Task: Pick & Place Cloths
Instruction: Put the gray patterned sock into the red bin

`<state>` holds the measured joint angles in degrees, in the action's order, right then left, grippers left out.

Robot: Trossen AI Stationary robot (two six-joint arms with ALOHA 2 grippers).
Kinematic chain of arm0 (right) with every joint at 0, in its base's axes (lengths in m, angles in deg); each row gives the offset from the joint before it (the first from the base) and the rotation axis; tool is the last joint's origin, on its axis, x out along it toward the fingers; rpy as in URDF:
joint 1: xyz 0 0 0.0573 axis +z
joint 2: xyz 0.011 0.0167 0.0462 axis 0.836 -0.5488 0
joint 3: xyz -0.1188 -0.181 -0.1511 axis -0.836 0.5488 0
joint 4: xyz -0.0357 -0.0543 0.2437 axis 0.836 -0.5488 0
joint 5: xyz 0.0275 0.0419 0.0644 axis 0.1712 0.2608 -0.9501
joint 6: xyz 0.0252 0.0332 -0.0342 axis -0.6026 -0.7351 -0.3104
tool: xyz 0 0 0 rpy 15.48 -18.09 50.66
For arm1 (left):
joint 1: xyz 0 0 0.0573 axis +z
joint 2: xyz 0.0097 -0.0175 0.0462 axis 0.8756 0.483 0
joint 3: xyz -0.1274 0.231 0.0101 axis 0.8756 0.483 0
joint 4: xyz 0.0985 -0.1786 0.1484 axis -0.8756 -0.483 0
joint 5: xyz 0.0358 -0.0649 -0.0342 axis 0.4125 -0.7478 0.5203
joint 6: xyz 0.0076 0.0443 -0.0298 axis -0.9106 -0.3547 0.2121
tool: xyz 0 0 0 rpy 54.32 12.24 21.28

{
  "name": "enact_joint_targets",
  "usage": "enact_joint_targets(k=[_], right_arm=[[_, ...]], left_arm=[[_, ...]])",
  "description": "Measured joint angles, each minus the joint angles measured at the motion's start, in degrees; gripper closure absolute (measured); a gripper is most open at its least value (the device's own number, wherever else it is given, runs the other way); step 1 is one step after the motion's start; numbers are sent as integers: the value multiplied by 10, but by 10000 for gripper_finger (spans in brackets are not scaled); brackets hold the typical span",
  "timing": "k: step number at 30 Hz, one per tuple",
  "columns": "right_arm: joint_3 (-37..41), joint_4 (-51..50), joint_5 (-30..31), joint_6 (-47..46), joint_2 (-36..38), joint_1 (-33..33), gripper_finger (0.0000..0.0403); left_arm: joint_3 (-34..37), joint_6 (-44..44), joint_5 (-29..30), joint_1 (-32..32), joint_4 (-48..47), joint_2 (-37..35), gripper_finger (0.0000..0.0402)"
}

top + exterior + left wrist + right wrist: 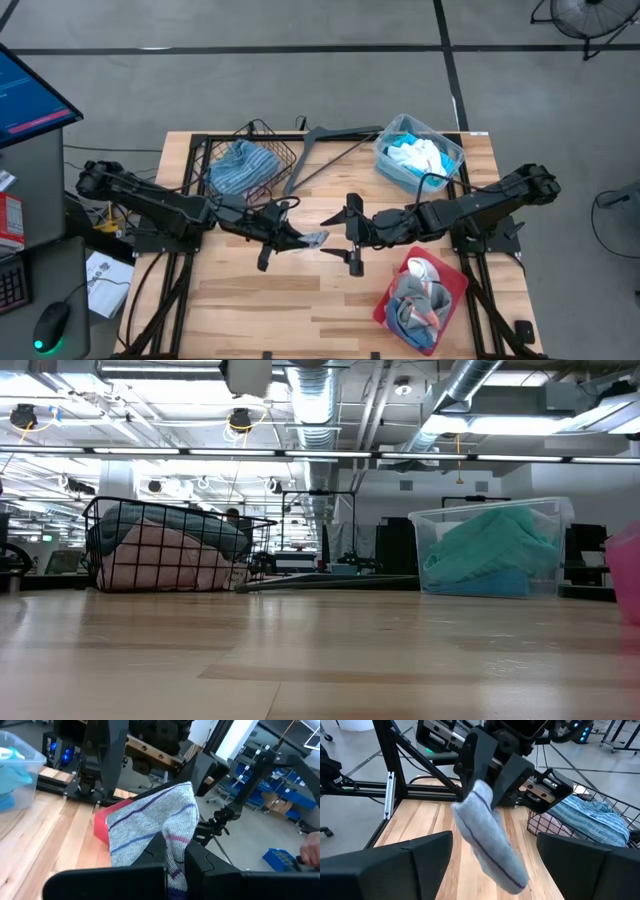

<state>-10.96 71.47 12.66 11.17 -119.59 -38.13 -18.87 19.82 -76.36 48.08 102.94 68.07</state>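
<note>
Above the middle of the table, my left gripper (292, 238) is shut on a grey sock (314, 238) with purple and pink stripes (155, 820). Facing it from the right, my right gripper (338, 238) stands open. In the right wrist view the sock (490, 845) reaches toward the gap between those fingers, touching neither. Other cloths lie in three places: a blue striped one in the wire basket (285, 152), turquoise and white ones in the clear bin (452, 150), and several on the red tray (455, 278). The low view shows neither gripper. My left gripper pinches one end of the sock (172, 857) between its two fingers, which come level from the table's left. The rest of the sock sticks out past the fingertips and droops toward the right gripper (507, 870). It is clear of the table.
A dark clothes hanger (330, 150) lies at the far edge, between the basket and the bin. The red tray sits at the near right corner. Bare wood lies at the near left and centre (280, 300). A desk with a monitor (30, 100) stands left of the table.
</note>
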Motion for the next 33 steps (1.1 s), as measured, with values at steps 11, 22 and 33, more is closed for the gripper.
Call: enact_joint_targets(k=[11, 22, 33], right_arm=[[0, 1, -6, -2, -13, -3, 199], [-1, 7, 5, -32, -27, -2, 389], [-92, -395, 22, -251, 38, 36, 399]], left_arm=[[0, 1, -1, 0, 17, 0, 399], [0, -4, -6, 0, 11, 0, 395], [0, -38, -3, -1, -73, 0, 320]])
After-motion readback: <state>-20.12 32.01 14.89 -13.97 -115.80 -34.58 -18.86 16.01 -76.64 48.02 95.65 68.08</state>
